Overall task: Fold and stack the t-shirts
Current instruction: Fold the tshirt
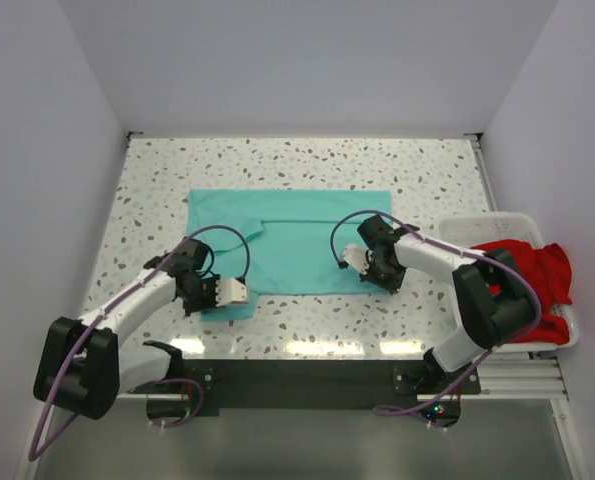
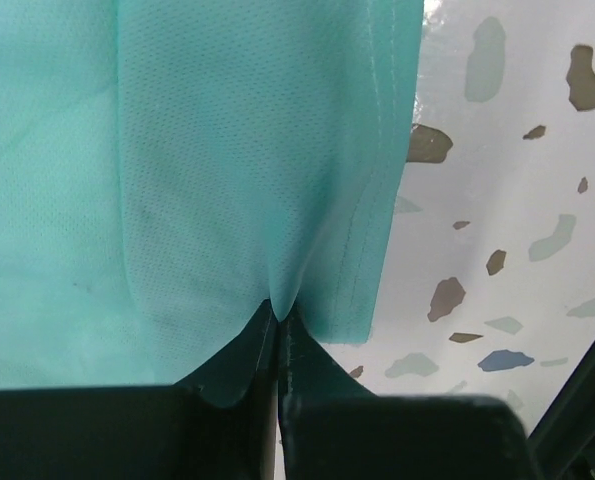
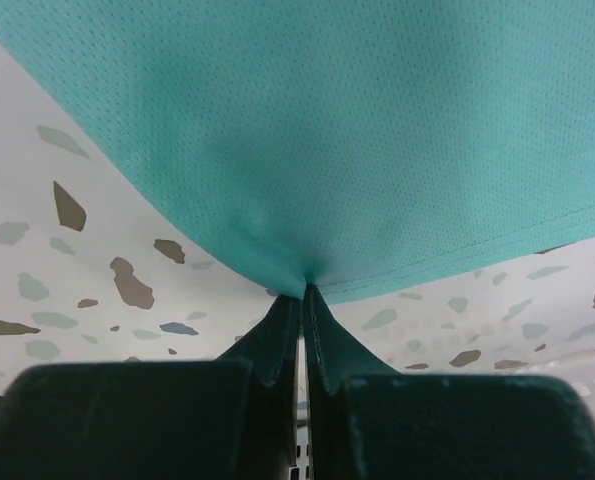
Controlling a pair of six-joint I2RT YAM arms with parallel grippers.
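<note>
1. The teal t-shirt (image 1: 307, 235) lies partly folded at the middle of the table (image 1: 307, 160).
2. The left gripper (image 2: 277, 318) has its jaws pinched closed on the shirt's near-left corner, by the hem.
3. The right gripper (image 3: 305, 287) has its jaws pinched closed on the near hem, towards the right.
4. The red t-shirt (image 1: 537, 275) is heaped in the white basket (image 1: 472, 225) at the table's right edge and spills over the rim.
</note>
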